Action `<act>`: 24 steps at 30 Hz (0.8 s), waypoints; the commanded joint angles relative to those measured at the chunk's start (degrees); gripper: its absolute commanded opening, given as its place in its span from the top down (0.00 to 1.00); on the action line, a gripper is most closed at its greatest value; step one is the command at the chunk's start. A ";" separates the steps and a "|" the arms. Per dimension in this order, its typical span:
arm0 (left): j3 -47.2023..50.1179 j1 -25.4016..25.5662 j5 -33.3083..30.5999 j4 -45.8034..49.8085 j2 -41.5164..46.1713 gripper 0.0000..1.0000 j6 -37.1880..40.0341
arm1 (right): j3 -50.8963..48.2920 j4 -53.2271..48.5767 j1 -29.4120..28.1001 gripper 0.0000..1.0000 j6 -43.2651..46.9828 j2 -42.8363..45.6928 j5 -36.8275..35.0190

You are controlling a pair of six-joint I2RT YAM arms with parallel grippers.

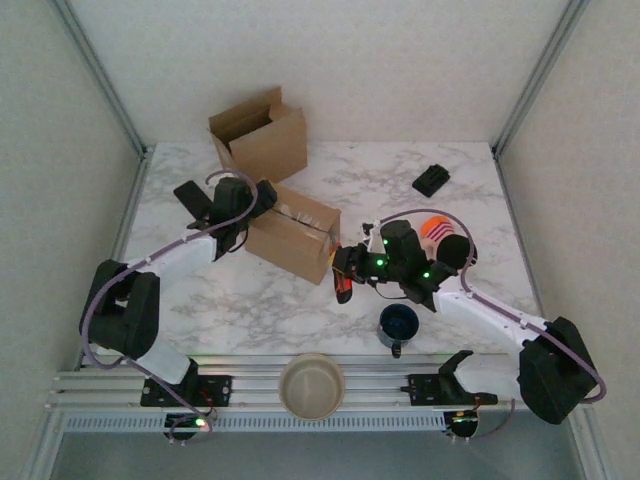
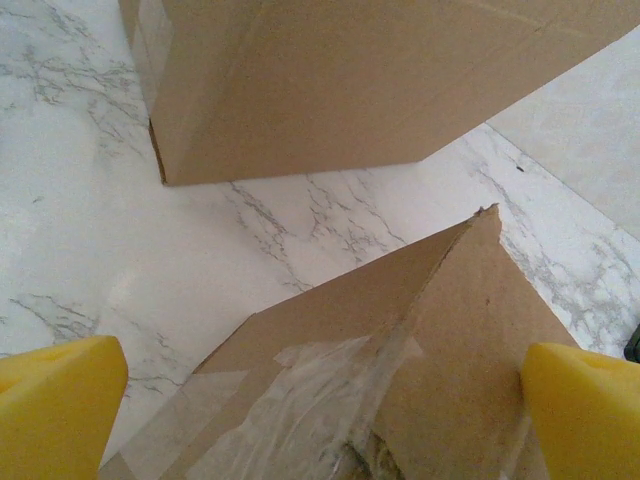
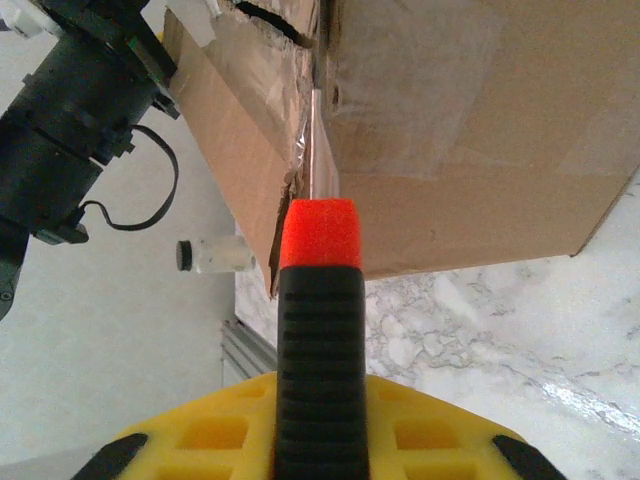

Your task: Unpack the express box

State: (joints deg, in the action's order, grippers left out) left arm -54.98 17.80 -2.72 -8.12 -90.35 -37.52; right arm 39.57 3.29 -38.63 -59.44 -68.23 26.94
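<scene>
So the taped box (image 1: 293, 235) sits mid-surface (image 1: 480, 210), white marble, plain pale walls around. Left jaws hang spread wide over its left end; right jaws clench a red-tipped cutter (image 3: 320, 330) at its right end. Open box (image 1: 262, 135) just behind.

Matt brown cardboard box (image 1: 292, 232) with glossy clear tape (image 2: 300, 400), polished marble-look table (image 1: 400, 190), ribbed black plastic tool handle (image 3: 322, 370)

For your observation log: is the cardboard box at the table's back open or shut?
Open. The rear box has its top flaps standing up.
</scene>
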 commanded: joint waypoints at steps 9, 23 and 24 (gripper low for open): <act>1.80 0.16 -1.06 4.43 -3.20 0.00 -0.80 | -4.09 2.01 -5.97 1.00 -4.78 3.53 0.89; 1.84 0.20 -1.06 4.39 -3.52 0.00 -0.89 | -7.02 5.14 -7.89 1.00 -7.70 4.71 1.10; 1.81 0.21 -1.06 4.26 -3.58 0.00 -0.89 | -7.30 5.10 -8.15 1.00 -7.90 5.00 0.95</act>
State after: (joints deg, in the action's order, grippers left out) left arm -54.98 17.76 -3.09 -9.06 -90.72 -37.32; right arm 33.71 9.72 -44.16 -66.08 -64.20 22.50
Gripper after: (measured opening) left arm 0.997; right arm 0.198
